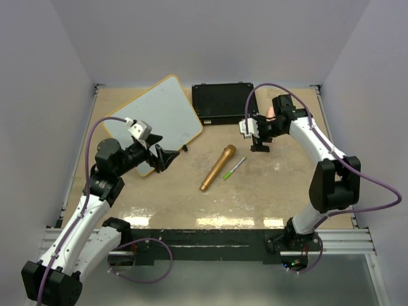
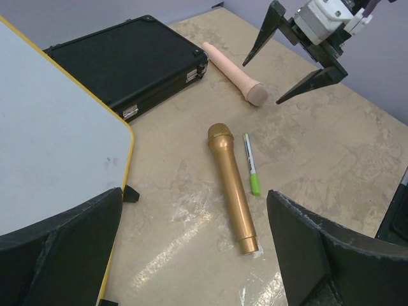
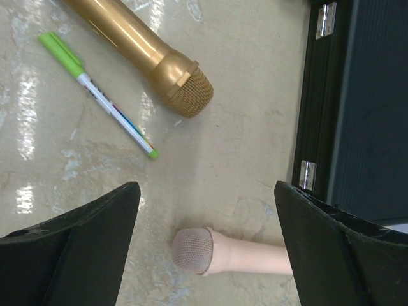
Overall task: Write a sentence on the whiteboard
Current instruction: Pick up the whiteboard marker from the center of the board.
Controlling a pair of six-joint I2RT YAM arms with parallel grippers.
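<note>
The left gripper [image 2: 191, 255] stands spread wide and empty; just ahead of its gap a gold microphone [image 2: 233, 188] and a green-capped marker [image 2: 251, 162] lie side by side, not touching; the whiteboard [image 2: 51, 140] runs out past one finger, which overlaps its near edge; its face is plain white, its rim thin yellow-orange, its corner rounded. The right gripper [image 3: 204, 248] is also parted, holding nothing; a pink microphone [image 3: 229, 252] lies below its gap; the black case [image 3: 363, 108] sits just beside one finger; the whiteboard lies well away from these jaws, past the case.
</note>
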